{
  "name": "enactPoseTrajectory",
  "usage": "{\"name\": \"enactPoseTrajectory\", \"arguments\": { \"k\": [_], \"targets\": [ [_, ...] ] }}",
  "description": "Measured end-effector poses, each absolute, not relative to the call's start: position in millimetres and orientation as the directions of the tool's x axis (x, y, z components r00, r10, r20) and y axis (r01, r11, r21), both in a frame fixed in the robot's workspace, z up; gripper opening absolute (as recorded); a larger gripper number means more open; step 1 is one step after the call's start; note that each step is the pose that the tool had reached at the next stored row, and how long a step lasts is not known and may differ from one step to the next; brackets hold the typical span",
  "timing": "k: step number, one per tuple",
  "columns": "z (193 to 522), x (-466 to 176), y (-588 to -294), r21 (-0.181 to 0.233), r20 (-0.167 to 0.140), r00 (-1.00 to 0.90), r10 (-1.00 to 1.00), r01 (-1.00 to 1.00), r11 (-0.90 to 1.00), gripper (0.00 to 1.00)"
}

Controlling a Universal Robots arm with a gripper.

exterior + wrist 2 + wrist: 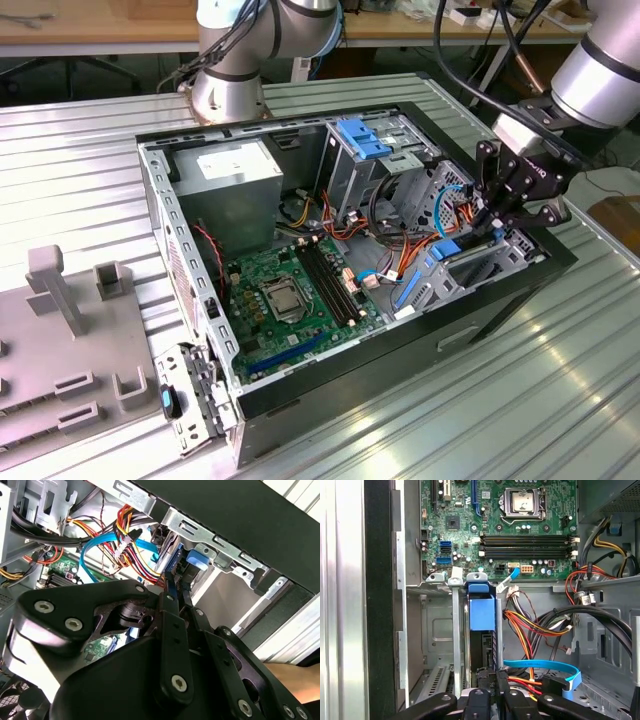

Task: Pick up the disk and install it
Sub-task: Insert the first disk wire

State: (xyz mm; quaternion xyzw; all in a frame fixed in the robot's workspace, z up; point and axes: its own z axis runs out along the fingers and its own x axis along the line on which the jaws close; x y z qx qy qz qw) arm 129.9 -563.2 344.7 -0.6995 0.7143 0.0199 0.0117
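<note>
The disk (445, 250) stands on edge in the metal drive cage (500, 262) at the exterior view's right end of the open computer case, its bright blue carrier showing. My gripper (487, 228) reaches down onto it from above. In the first wrist view the blue carrier of the disk (482, 612) sits between the cage rails, with the gripper (492, 672) shut on the disk's dark edge. In the second wrist view the black fingers (170, 625) lie close together, and the gripper (176, 587) pinches the disk (196, 560) just below its blue tab.
Red, orange and yellow cables (530, 625) and a blue flat cable (545, 666) crowd the space beside the cage. The motherboard (290, 290), the grey power supply (235, 170) and a lighter-blue bracket (362, 138) fill the case. A grey fixture plate (60, 340) lies at the exterior view's left.
</note>
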Motion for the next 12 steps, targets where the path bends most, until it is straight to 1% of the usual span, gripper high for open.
{"name": "enactPoseTrajectory", "arguments": {
  "k": [12],
  "targets": [
    [347.4, 129.9, -564.7, 0.012, -0.046, -0.019, -0.999, -1.0, 0.018, 0.17]
  ]
}}
